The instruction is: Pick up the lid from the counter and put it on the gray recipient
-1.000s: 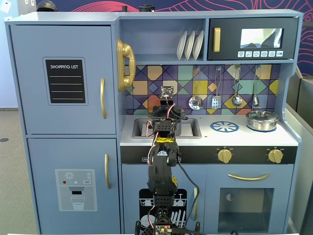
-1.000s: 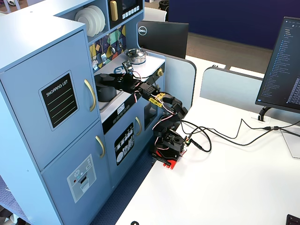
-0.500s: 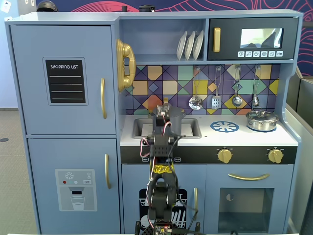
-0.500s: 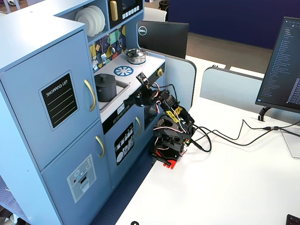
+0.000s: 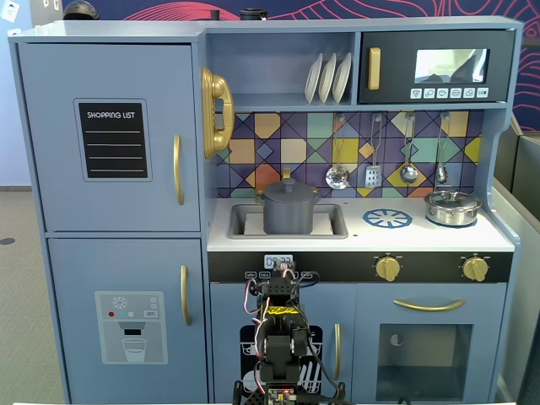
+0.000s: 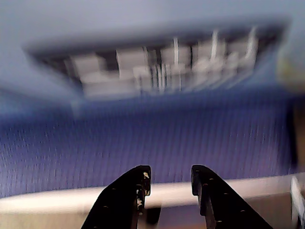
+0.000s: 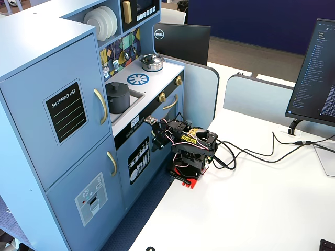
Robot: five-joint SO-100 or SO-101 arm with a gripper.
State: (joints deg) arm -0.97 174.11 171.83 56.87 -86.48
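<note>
Lid [image 5: 289,187] seated on gray recipient [image 5: 290,213] in the sink.
Looks light, stiff; best pinched at knob. Gripper [image 6: 167,179] narrowly parted, empty.

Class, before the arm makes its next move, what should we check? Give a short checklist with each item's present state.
1. Lid seated on the gray pot: ok, it appears to be on.
2. Pot upright in the sink: ok.
3. Gripper empty: ok, nothing between the fingers.
4. Gripper open: ok, jaws slightly apart.
5. Arm clear of the counter: ok, folded low in front.
6. Wrist view sharp: not ok, blurred.
</note>
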